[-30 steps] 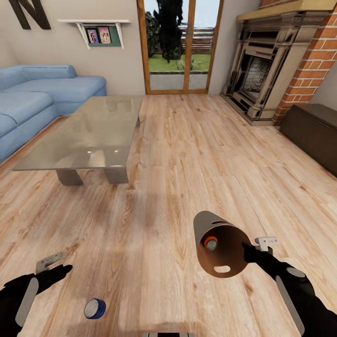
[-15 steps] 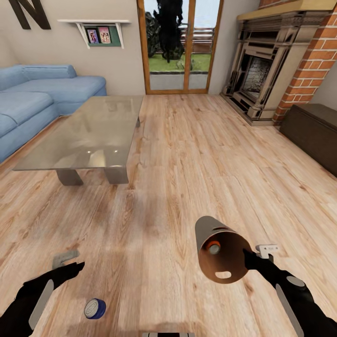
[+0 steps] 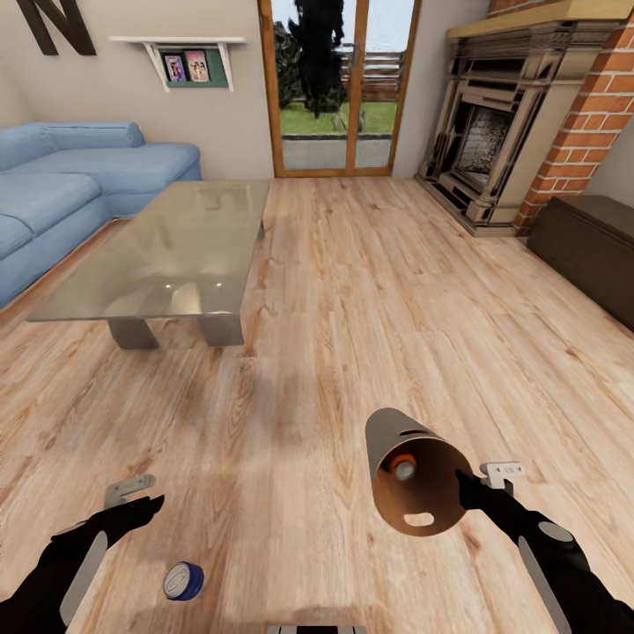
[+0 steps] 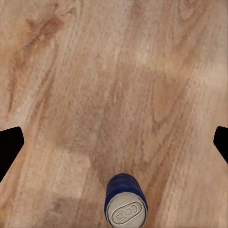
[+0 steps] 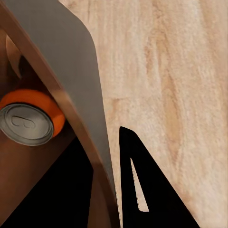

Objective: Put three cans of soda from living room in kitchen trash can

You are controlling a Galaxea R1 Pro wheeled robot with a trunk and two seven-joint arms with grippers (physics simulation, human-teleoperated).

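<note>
On the light wood floor of the living room, near the robot's base, the dark blue can of soda (image 3: 183, 581) stands upright and untouched, with the left tool (image 3: 139, 498) hovering just beyond it, toward the glass-topped coffee table (image 3: 167, 246). Over the last second that arm has swung in from the far left, rising a little, so it now hangs almost over the can; the left wrist view bears this out, showing the can's silver top (image 4: 126, 211) between the two widely parted dark fingertips (image 4: 9, 145), nothing held. That reads as the approach to the pick, not yet the descent. To the right, the right tool (image 3: 482, 486) is closed on the rim of the tash can (image 3: 414, 480), which it carries tilted, mouth toward the robot, and which has drifted only slightly in the same second. One orange can (image 3: 402, 465) lies inside it, plain in the right wrist view against the brown inner wall (image 5: 28, 118); whether the second orange can is deeper in the bin I cannot tell, as the wall hides most of the interior. Judged from this, at least one can is already binned, the blue one is next, and the left arm needs to move back toward the robot, over the can, then drop and close before anything goes to the kitchen — a sideways nudge could tip the can and send it rolling.
</note>
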